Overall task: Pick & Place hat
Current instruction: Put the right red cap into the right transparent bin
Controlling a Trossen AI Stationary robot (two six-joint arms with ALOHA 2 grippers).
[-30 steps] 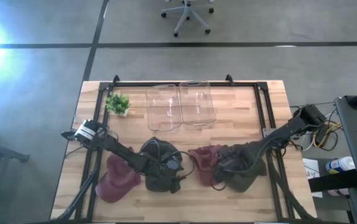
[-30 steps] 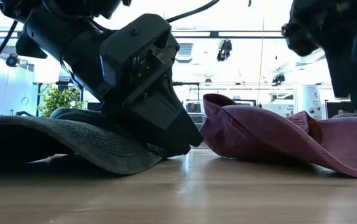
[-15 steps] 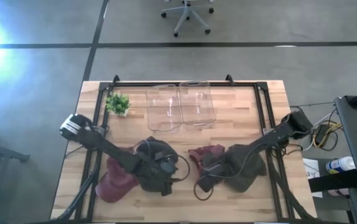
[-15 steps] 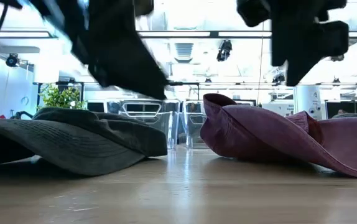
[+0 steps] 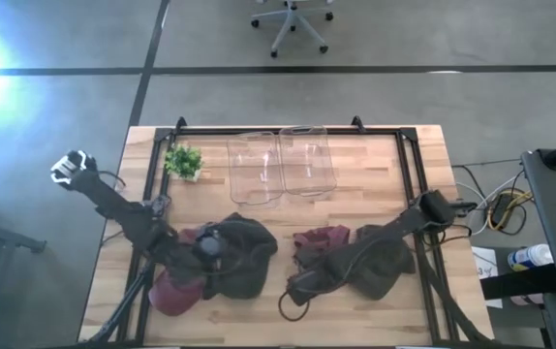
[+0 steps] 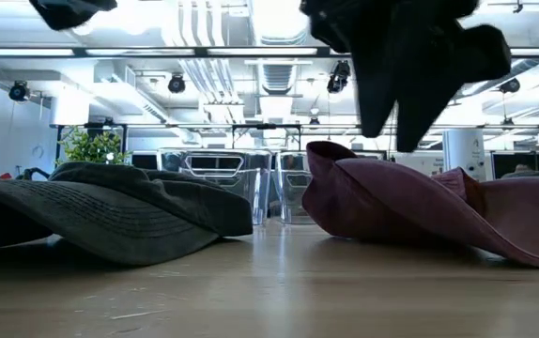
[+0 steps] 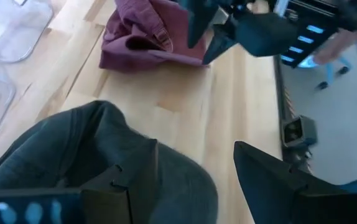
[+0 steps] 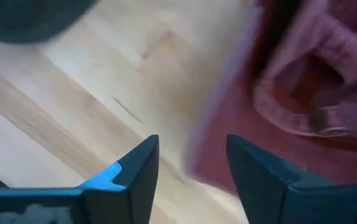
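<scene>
A dark green hat (image 5: 244,257) lies brim-down on the table left of centre, and a maroon hat (image 5: 319,242) lies just right of it, also on its brim (image 6: 410,221). My left gripper (image 5: 215,250) hangs open above the green hat's left part (image 7: 73,149), touching nothing. My right gripper (image 5: 295,281) stands open, pointing down, above the maroon hat's near-left edge (image 8: 222,149). In the low view my right gripper (image 6: 420,84) is only just above the hat.
A second maroon hat (image 5: 173,289) lies near the table's left front, and another dark hat (image 5: 383,273) lies under the right arm. Two clear containers (image 5: 280,165) and a small green plant (image 5: 183,160) stand at the back. Bare wood (image 5: 278,325) runs along the near edge.
My left gripper has lifted off the dark green hat's brim and drawn back up and toward the table's left; the hat stays on the table. My right gripper has travelled over the maroon hat toward the table's left and near edge.
</scene>
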